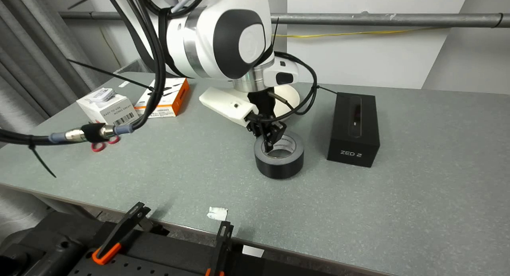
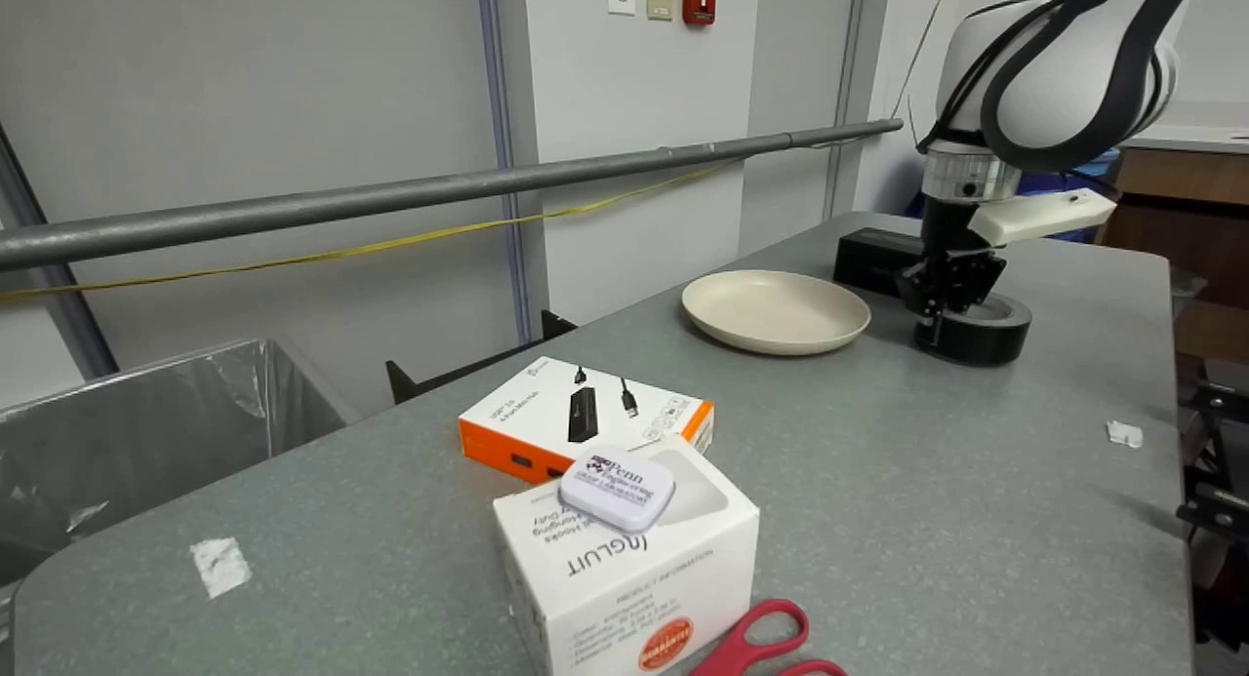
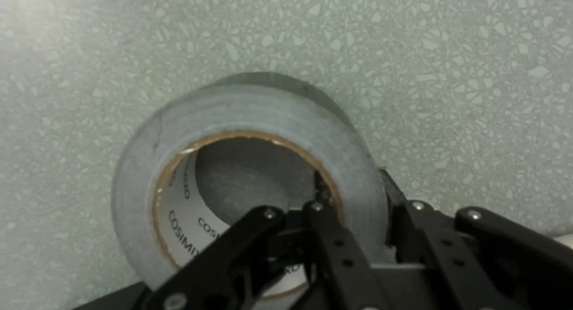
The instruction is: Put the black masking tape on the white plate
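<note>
The black masking tape (image 1: 280,167) lies flat on the grey table in both exterior views (image 2: 976,344). In the wrist view its grey top ring and printed white inner core show (image 3: 250,106). My gripper (image 1: 275,142) points down at the tape, one finger inside the hole and the other outside the wall. In the wrist view the gripper (image 3: 353,189) has both fingers against the tape wall, shut on it. The white plate (image 2: 776,310) rests on the table beside the tape; in an exterior view it is mostly hidden behind the gripper (image 1: 289,98).
A black ZED 2 box (image 1: 354,128) stands close to the tape. A white-and-orange box (image 2: 585,413), a white box (image 2: 634,578) with a small tin on top, and red scissors (image 2: 751,647) lie at the table's other end. A metal rail (image 1: 382,19) runs along the wall.
</note>
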Robot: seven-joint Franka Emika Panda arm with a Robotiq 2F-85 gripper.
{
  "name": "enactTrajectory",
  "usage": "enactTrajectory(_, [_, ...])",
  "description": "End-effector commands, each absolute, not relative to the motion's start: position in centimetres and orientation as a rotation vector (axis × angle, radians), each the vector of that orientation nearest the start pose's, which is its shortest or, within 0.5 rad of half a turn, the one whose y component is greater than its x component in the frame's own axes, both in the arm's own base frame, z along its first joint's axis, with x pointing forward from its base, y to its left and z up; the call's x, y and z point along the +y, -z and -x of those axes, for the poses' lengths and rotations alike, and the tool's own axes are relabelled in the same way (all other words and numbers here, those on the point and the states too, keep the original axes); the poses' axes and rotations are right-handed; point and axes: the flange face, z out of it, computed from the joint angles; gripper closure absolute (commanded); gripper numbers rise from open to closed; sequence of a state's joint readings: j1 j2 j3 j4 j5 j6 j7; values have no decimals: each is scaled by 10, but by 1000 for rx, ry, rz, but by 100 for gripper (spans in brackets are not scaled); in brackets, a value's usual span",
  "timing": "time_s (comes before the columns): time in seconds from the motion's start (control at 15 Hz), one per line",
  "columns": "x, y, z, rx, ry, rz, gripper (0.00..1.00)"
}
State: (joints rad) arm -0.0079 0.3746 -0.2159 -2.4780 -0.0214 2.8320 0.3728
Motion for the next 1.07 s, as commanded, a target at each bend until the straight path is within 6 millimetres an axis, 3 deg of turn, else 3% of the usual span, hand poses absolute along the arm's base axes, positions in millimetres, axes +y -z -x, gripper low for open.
enactTrajectory(0.0, [-112, -198, -460, 923, 137, 3043, 93])
enactTrajectory(0.2, [-103, -244, -479, 895, 260, 2992, 93])
enactTrajectory(0.4, [-82, -277, -501, 861, 332, 2918, 93])
enactTrajectory(0.47, [-73, -282, -505, 840, 293, 2885, 93])
enactTrajectory(0.53, [-83, -263, -497, 880, 320, 2935, 74])
enactTrajectory(0.73, [-66, -274, -504, 849, 296, 2902, 74])
enactTrajectory(0.93, [-70, -274, -504, 855, 292, 2901, 74])
enactTrajectory(1.0, [-70, -274, -504, 857, 292, 2901, 93])
